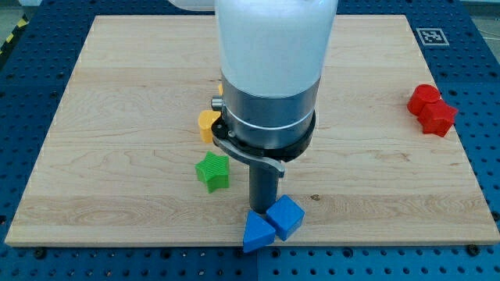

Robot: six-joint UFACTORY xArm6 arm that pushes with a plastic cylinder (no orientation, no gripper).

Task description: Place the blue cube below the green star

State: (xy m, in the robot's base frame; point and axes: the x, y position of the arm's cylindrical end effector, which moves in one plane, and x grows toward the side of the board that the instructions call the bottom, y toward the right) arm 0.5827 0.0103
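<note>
Sitting right against my tip: blue cube, below and right of green star. No pincer showing, so cannot tell.

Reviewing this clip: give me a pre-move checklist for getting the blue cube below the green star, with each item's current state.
1. Blue cube located, near the board's bottom edge: ok.
2. Green star in view and unobstructed: ok.
3. My tip seen relative to the cube: cannot tell exactly; its end is hidden behind the blue blocks.
4. Cube already below the star: not ok; it sits down and to the view's right.
5. Cube free of neighbours: not ok; a second blue block touches it.
6. Space on the wooden board below the star: ok.
</note>
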